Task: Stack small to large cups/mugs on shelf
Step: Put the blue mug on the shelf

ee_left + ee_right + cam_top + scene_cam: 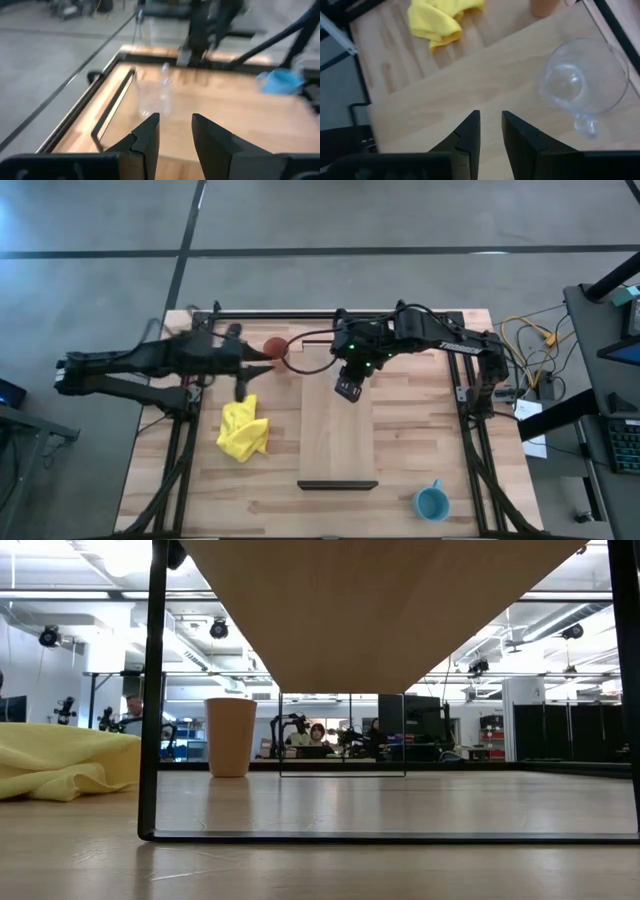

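Observation:
The clear glass mug stands upright on the top of the shelf, near the shelf's far end; it also shows in the left wrist view. My right gripper hangs over the shelf beside the mug, fingers a little open and empty. My left gripper is left of the shelf, pointing toward the mug, open and empty. The orange-brown cup stands on the table at the far side, left of the shelf. The light-blue mug stands near the front right.
A crumpled yellow cloth lies on the table left of the shelf. The shelf is raised on a black metal frame, with open room under it. A black cable loops at the far side. People show in the room behind the table.

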